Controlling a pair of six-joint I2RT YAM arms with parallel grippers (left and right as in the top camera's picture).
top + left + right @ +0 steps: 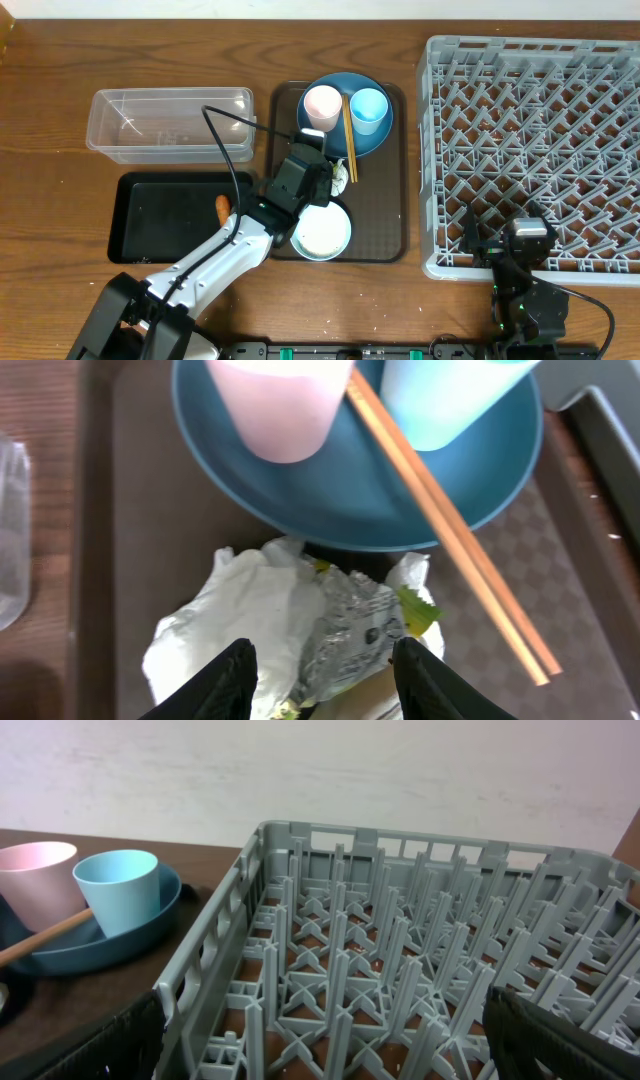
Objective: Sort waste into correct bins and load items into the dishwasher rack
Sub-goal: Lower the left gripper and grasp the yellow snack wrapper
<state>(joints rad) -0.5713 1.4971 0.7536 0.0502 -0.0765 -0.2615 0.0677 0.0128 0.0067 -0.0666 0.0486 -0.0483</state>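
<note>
My left gripper (322,680) is open, its fingers on either side of the crumpled white-and-yellow wrapper (290,620), which lies on the brown tray just below the dark-blue plate (370,490). In the overhead view the gripper (322,172) covers most of the wrapper (341,176). The pink cup (322,106), light-blue cup (368,110) and chopsticks (350,140) rest on the plate (345,85). The bowl (322,232) sits below. The carrot piece (222,208) lies in the black tray (150,220). My right gripper (320,1030) is open over the grey rack (400,970) near its front left corner.
The clear tub (170,125) stands left of the brown serving tray (385,225). The rack (530,150) fills the right side of the table. A black cable (230,140) loops over the tub and black tray.
</note>
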